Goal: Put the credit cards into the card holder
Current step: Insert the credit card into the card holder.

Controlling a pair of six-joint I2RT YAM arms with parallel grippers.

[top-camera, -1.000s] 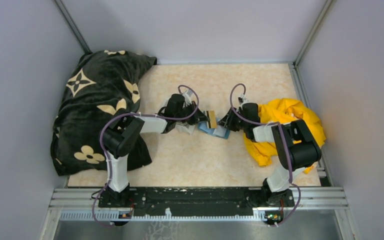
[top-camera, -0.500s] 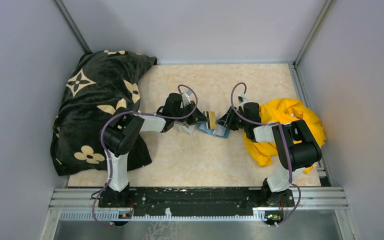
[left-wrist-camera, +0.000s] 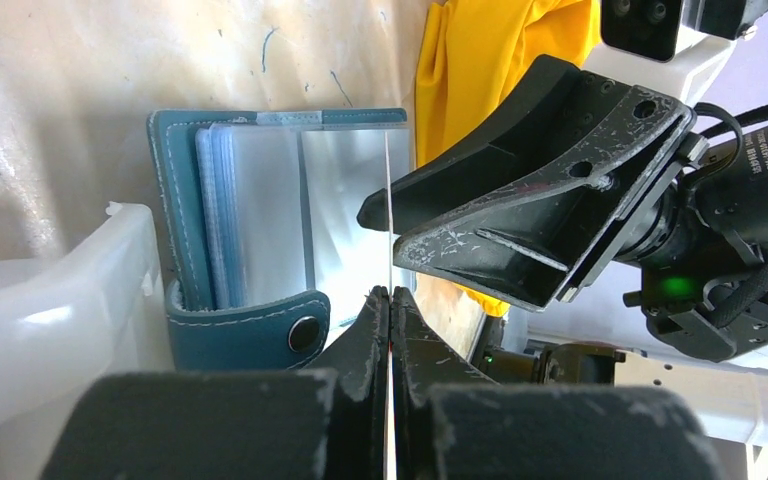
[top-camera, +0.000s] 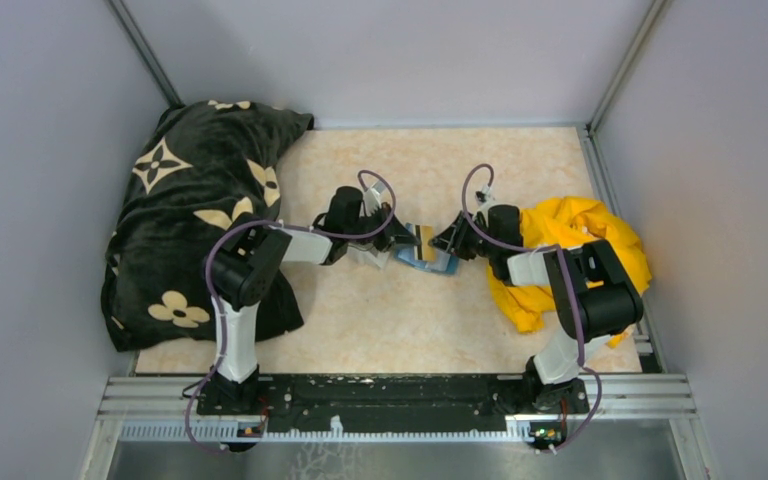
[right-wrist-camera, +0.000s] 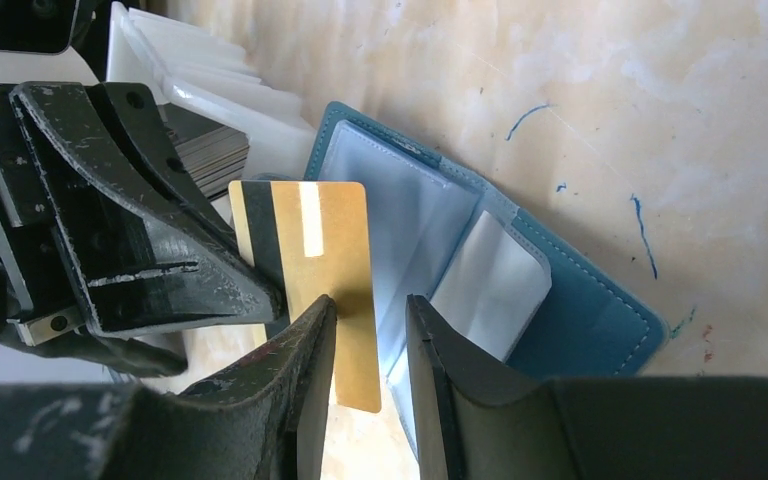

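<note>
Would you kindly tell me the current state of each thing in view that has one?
card holder, lying open, clear sleeves showing.
gold card, held on edge over the card holder, not yet inserted.
left pincer, shut on the gold card.
right pincer, open, tips beside the gold card.
white tray, holding stacked cards.
yellow cloth, crumpled.
black blanket, bunched.

A: Place type?
B: Robot lab test cell. Plain grey panel walls (top-camera: pixel 50 250) on three sides, bare aluminium frame posts (top-camera: pixel 146 50) in the far corners.
A: Bench?
B: Beige marbled tabletop (top-camera: pixel 410 320) with blue pen scribbles (right-wrist-camera: pixel 643 235) on it. Black mounting rail (top-camera: pixel 390 388) along the near edge, with the left arm (top-camera: pixel 250 270) and right arm (top-camera: pixel 590 290) bolted to it.
A: Anything homey?
B: Just cloth. Black blanket with cream flower print (top-camera: pixel 190 190) at the far left corner, crumpled yellow cloth (top-camera: pixel 570 225) at the right edge.
</note>
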